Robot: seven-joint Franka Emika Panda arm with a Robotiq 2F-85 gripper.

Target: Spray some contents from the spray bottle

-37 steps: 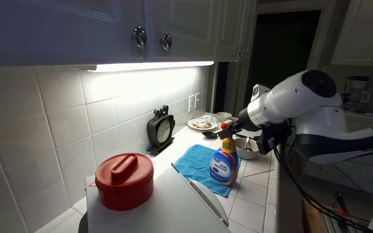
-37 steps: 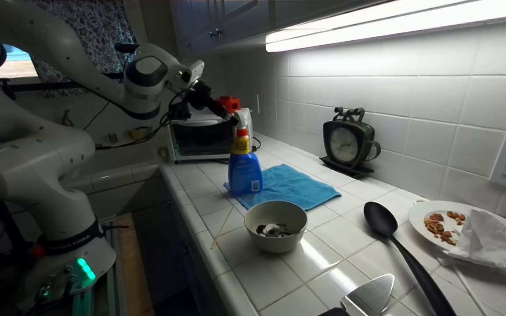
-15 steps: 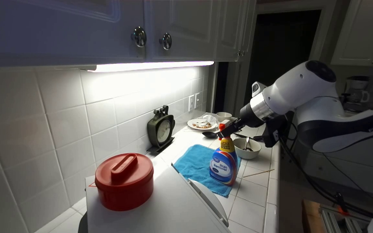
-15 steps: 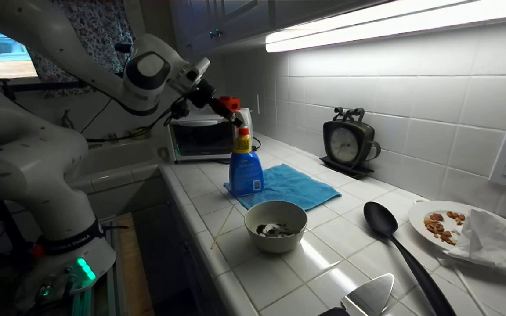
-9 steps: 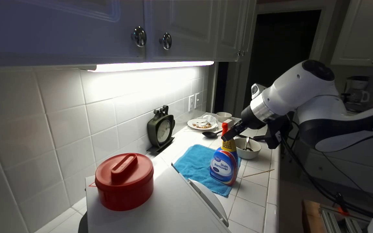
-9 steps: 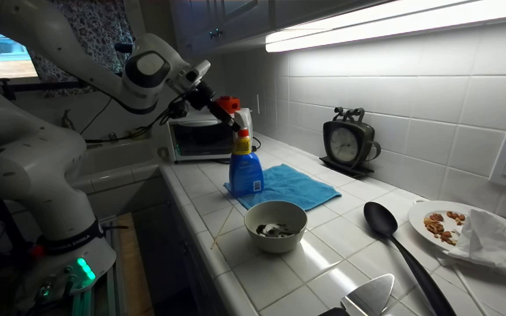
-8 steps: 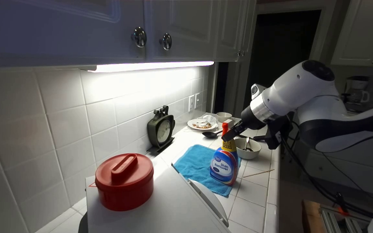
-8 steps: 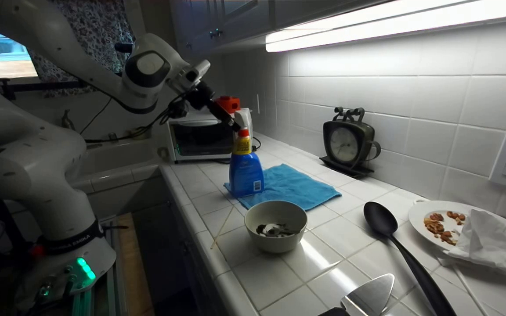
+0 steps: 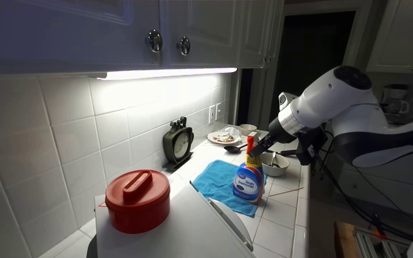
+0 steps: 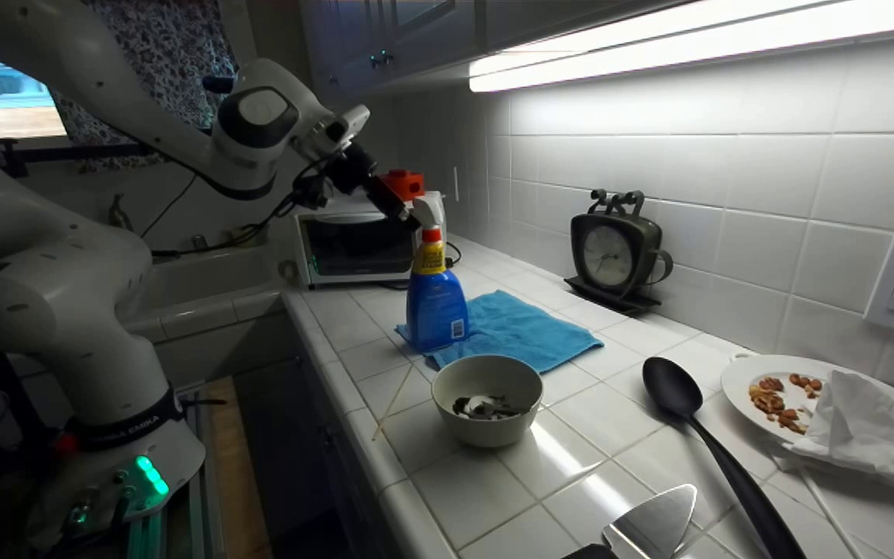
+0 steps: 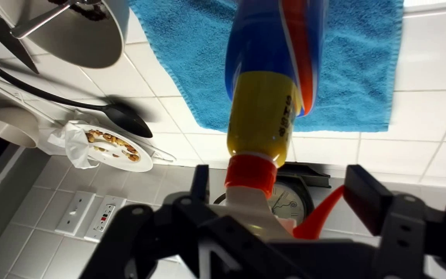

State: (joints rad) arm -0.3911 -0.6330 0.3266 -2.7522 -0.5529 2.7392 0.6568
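The spray bottle (image 9: 246, 182) stands upright on the blue cloth, its blue body and yellow neck band in plain sight in both exterior views. My gripper (image 10: 411, 222) reaches down from the arm to its spray head. In the wrist view the gripper (image 11: 277, 178) stands open with the white head (image 11: 252, 211) between its fingers. The tip of the red trigger (image 11: 319, 215) appears to touch the finger (image 11: 368, 199) on the right. A gap shows between the left fingertip (image 11: 200, 182) and the red collar (image 11: 251, 174). The back of the head is hidden by the gripper.
The blue cloth (image 10: 524, 334) lies under the bottle. Close by are a bowl (image 10: 487, 404), a thin stick (image 10: 393, 404), a black spoon (image 10: 676, 384) and a plate (image 10: 757, 423) with nuts. A clock (image 9: 178, 143) stands by the wall. A red lidded pot (image 9: 138, 200) sits on the white oven.
Over the last second the spray head has shifted slightly along with the gripper, and more of the red trigger shows. The bottle's base and the cloth's edge have slid a little.
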